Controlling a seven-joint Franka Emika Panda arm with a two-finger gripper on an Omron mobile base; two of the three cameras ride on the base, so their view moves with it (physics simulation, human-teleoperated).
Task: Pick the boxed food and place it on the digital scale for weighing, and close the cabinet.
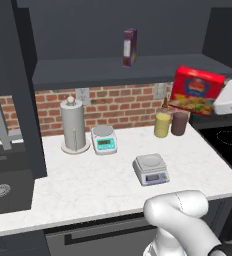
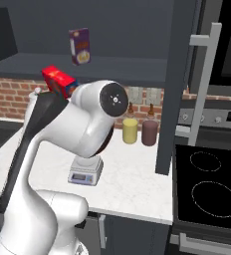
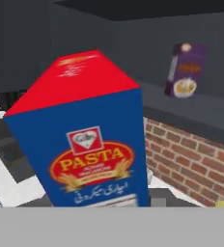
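Boxed food (image 1: 197, 91) lifted in the air, clamped in the gripper (image 1: 215, 102).

Held tilted high up toward the counter's (image 1: 88, 180) front, well in front of the yellow jar (image 1: 162, 125) and brown jar (image 1: 179, 123) and the open cabinet's (image 1: 113, 70) shelf with the purple box (image 1: 129, 47). Digital scale (image 1: 150, 169) bare-topped toward the counter's front edge, right of centre; teal scale (image 1: 104, 138) and paper towel holder (image 1: 73, 125) along the back edge.
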